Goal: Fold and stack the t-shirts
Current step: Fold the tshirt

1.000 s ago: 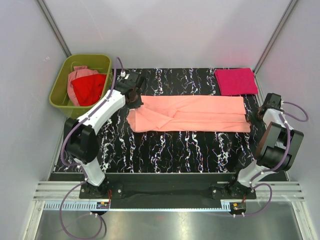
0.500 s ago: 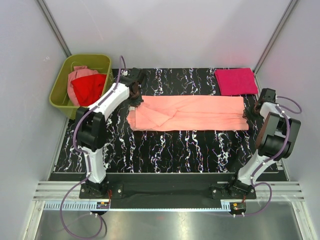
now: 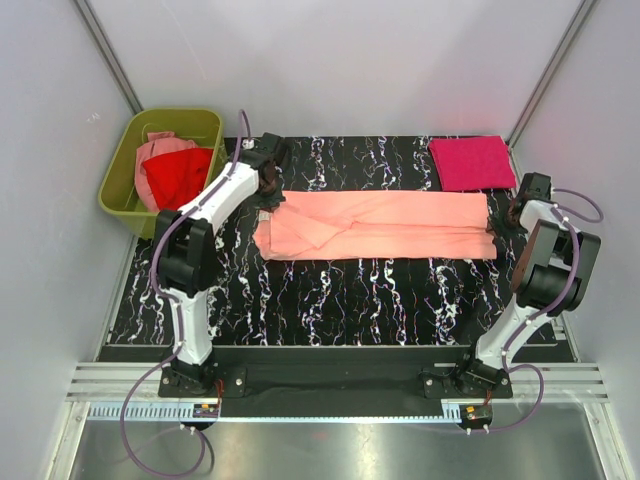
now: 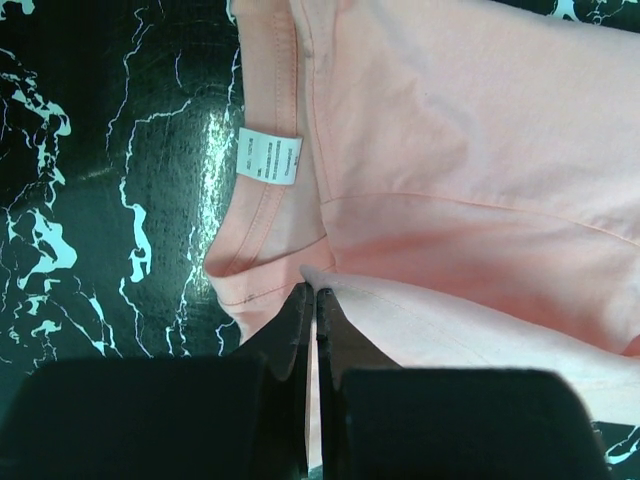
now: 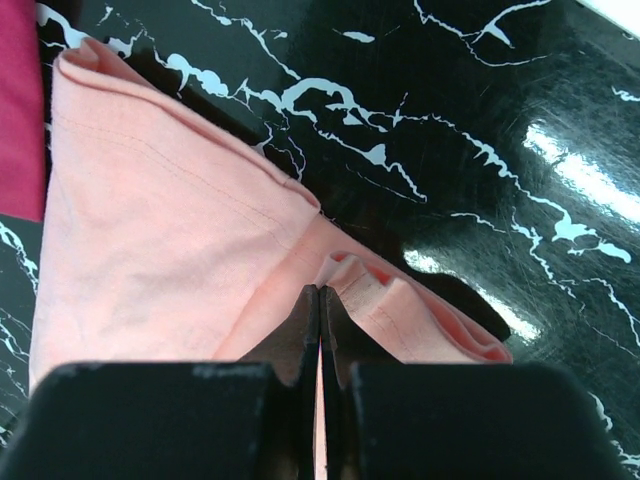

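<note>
We see the peach t-shirt (image 3: 375,225) lying flat across the middle of the table (image 3: 340,300), being folded lengthwise into a long band that runs from the left side to the right edge. Its collar (image 4: 262,215) and white label (image 4: 269,156) sit at the left end, the hem at the right.

The left gripper (image 3: 268,195) is clamped on the cloth just beside the collar, and the right gripper (image 3: 500,222) is pinched tight on a bunched fold of the hem. We judge that each end is held to finish laying the lengthwise fold, with the cloth still loose at the left end. The hem is rumpled at the right fingers, so that corner may need smoothing.

A magenta t-shirt (image 3: 472,162), folded into a neat rectangle, rests at the far right corner, which we take as the start of the stack. Just off the far left corner stands an olive bin (image 3: 185,113) holding a red t-shirt (image 3: 178,177) and a dusty pink t-shirt (image 3: 160,150), both crumpled and not yet folded.

The table top is glossy black with white veins. Plain pale walls (image 3: 330,60) close in the scene, and a metal rail (image 3: 340,398) runs along the near edge.
</note>
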Robot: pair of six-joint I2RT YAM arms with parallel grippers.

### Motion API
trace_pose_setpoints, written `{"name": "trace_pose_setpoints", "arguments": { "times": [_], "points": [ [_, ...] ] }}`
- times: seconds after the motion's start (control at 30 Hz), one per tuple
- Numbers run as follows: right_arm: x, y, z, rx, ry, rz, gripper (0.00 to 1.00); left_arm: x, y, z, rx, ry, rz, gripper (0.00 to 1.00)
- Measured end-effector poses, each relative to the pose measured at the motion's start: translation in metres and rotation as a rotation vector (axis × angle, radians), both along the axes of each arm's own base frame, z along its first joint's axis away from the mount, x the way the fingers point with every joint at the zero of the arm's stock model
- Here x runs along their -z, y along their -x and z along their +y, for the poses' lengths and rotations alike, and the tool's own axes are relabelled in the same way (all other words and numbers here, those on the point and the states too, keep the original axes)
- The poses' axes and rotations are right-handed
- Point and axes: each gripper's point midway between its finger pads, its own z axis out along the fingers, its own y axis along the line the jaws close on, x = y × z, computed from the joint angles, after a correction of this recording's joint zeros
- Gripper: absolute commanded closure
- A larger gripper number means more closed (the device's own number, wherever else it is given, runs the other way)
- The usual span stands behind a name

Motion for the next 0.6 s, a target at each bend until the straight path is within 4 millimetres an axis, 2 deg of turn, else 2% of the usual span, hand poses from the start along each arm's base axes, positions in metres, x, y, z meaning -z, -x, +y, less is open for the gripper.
{"name": "trace_pose_setpoints", "arguments": {
  "times": [0.27,0.6],
  "points": [
    [0.012,-0.001,0.000,-0.003,-0.010,0.025,1.00,0.012,-0.010,0.001,0.002,-0.013,0.019,1.00],
    [0.012,-0.006,0.002,-0.009,-0.009,0.022,1.00,0.024,-0.016,0.004,0.010,-0.026,0.033,1.00]
  ]
}}
